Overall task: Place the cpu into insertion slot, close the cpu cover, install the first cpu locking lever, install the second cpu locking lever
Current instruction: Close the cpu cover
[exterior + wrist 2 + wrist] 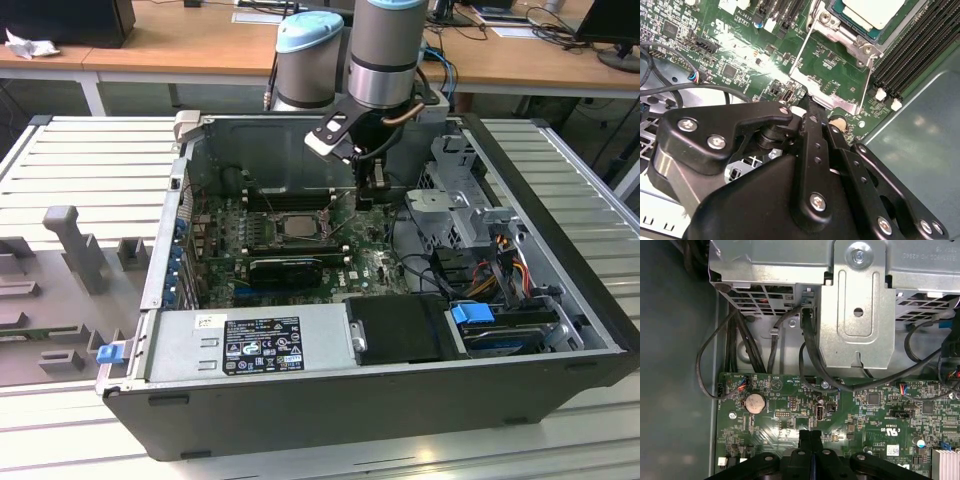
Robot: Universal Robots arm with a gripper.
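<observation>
The cpu [872, 12] lies in the insertion slot [866, 36], silvery top up, and it also appears mid-board in the exterior view [298, 224]. The cpu cover [801, 52] is swung open beside the slot, with green board showing through its square window. My gripper [807, 100] is shut, fingers pressed together with nothing between them, and its tip is at the cover's outer edge. In the first wrist view the closed fingertips [810, 436] hover just over the board. The gripper [372, 205] stands on the exterior view's right of the slot. I cannot make out the locking levers.
Black memory slots [912, 55] run beside the slot. A silver drive cage [855, 300] with black cables [810, 355] stands close to the gripper. The power supply [250, 345] fills the case's near side. The case wall [260, 150] rises behind the board.
</observation>
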